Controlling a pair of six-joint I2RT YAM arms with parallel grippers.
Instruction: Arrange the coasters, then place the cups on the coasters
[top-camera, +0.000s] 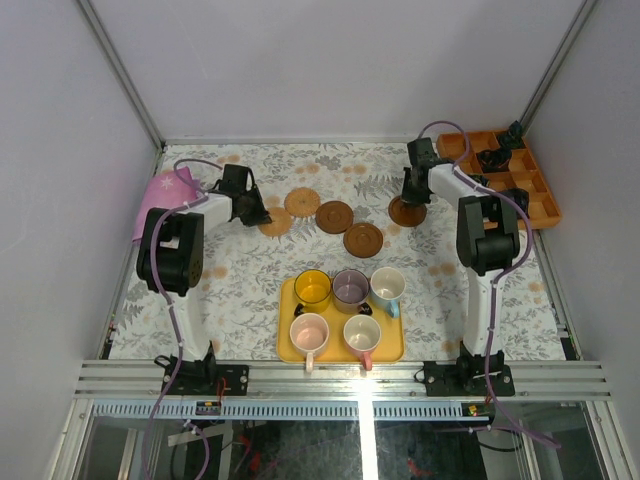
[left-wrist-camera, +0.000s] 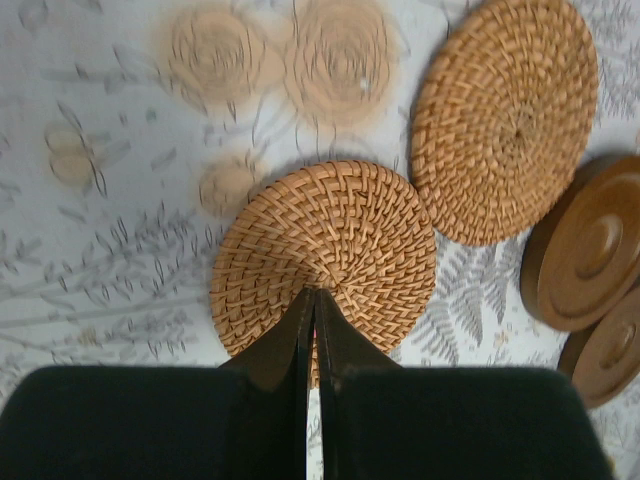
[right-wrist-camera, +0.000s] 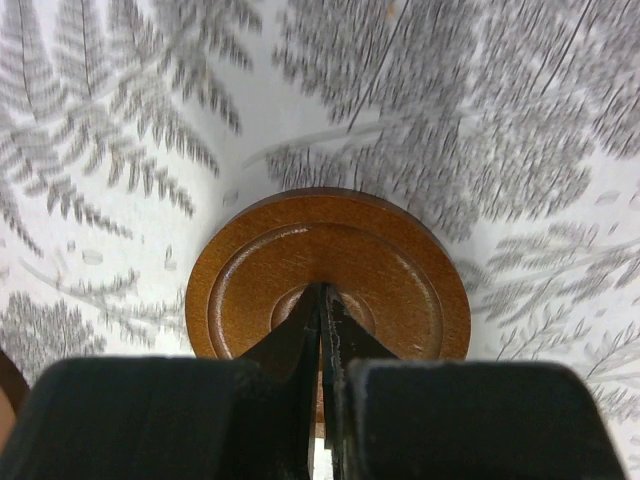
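Note:
My left gripper is shut, its tips pressed on the middle of a tan woven coaster. A second tan coaster lies just beyond it. My right gripper is shut, tips resting in the centre of a dark brown coaster. Two more dark brown coasters lie between the arms. The yellow cup, purple-grey cup, light blue cup and two pink cups stand on the yellow tray.
An orange compartment tray with black parts sits at the far right corner, close to the right arm. A pink-purple packet lies at the far left. Floral cloth covers the table.

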